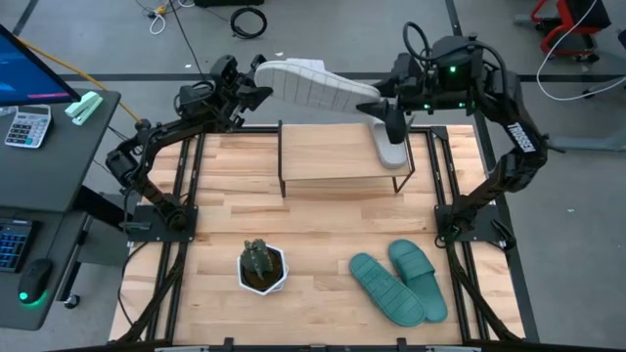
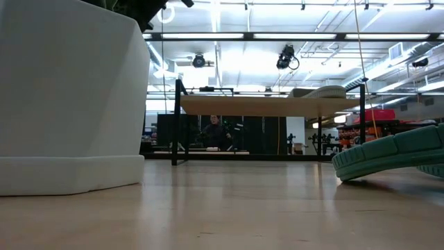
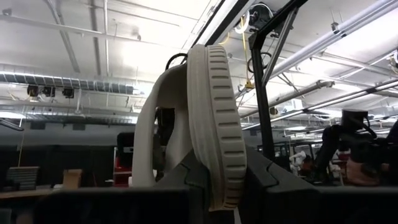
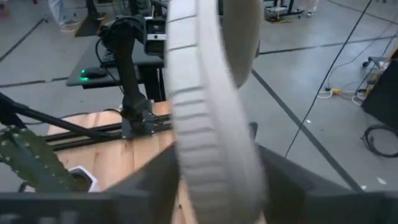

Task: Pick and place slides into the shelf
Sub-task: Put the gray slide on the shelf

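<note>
The plant (image 1: pixel 261 267) in its white pot stands at the near edge of the surface (image 1: pixel 323 220), left of centre, and to its right the teal pair (image 1: pixel 401 281) lies flat side by side, both slides touching, not yet picked. Farther back stands the shelf (image 1: pixel 337 152), its plank top across the middle. Above its back left corner the left claw (image 1: pixel 256 78) is clamped on the toe end of a grey slide (image 1: pixel 311 84), which hangs in the air above and behind the shelf, sole up and slanting toward the right arm; the left wrist view shows this slide (image 3: pixel 214 130) edge-on between the two dark fingers (image 3: pixel 180 180). At the right end of the shelf the right claw (image 1: pixel 392 125) is closing on the heel end of this same slide, above the second grey slide (image 1: pixel 389 147), which rests on the plank, its toe reaching the front edge. The right wrist view shows the carried slide's ribbed rim (image 4: pixel 205 124) close, not yet gripped. By my reading the task is early to midway: one grey slide is on the shelf, one is carried, and the teal pair remains.
</note>
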